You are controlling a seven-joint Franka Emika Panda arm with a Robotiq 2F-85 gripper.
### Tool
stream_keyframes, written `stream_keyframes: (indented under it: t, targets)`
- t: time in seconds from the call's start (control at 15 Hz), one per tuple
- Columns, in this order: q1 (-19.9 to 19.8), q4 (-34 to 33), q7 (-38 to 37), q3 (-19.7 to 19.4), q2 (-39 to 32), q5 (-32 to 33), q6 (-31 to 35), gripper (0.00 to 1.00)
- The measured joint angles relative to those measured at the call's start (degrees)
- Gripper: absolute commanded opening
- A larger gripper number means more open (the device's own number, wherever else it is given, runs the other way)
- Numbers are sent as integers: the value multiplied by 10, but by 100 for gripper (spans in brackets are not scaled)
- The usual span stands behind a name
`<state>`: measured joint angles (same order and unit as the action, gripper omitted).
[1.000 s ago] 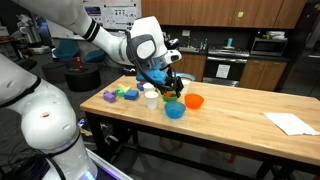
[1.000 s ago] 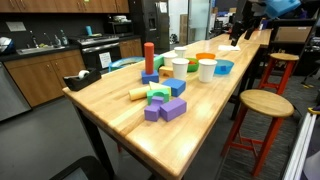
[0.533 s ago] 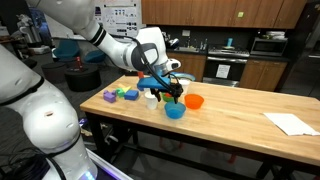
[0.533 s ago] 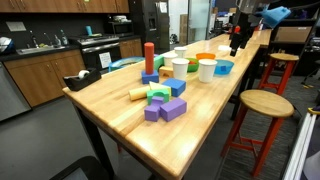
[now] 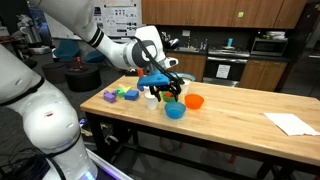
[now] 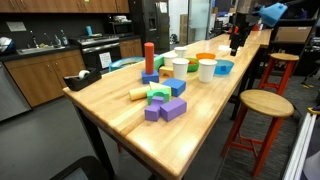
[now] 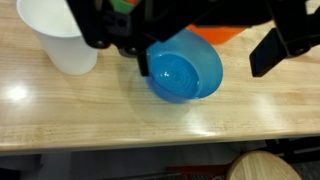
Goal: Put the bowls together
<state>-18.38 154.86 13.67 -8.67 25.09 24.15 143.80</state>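
The blue bowl [image 7: 185, 72] sits upright on the wooden table, with the orange bowl [image 7: 222, 33] just behind it. Both show in both exterior views: blue [image 5: 175, 110] [image 6: 224, 67], orange [image 5: 194, 101] [image 6: 205, 57]. My gripper [image 7: 205, 58] is open and empty, low over the blue bowl. One finger [image 7: 140, 58] is at the bowl's left rim and the other [image 7: 270, 50] stands well off to its right. The gripper also shows in both exterior views [image 5: 171, 92] [image 6: 236, 42]. The green bowl is mostly hidden by the gripper; only a green sliver shows at the top of the wrist view.
White cups [image 7: 60, 35] [image 6: 207, 69] [image 6: 180, 67] stand next to the bowls. Toy blocks [image 6: 160, 100] [image 5: 120, 95] and a red cylinder [image 6: 149, 58] lie farther along the table. A stool [image 6: 265, 103] stands by the table edge [image 7: 150, 148]. White paper [image 5: 290, 123] lies at the far end.
The gripper has come down closer to the blue bowl and stays open. The bowls and cups have not moved.
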Motion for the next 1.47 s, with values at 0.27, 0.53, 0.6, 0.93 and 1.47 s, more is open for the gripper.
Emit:
stream_keyframes:
  t: [0.27, 0.53, 0.6, 0.93, 1.47]
  targets:
    - [-6, -39, 52, -27, -2, 18, -48, 100]
    - [32, -93, 199, -102, -20, -72, -103, 100]
    - [40, -105, 224, -115, -28, -93, -112, 100]
    - [62, -138, 301, -143, -72, -189, -117, 100]
    - [68, -139, 306, -141, -105, -248, -71, 100]
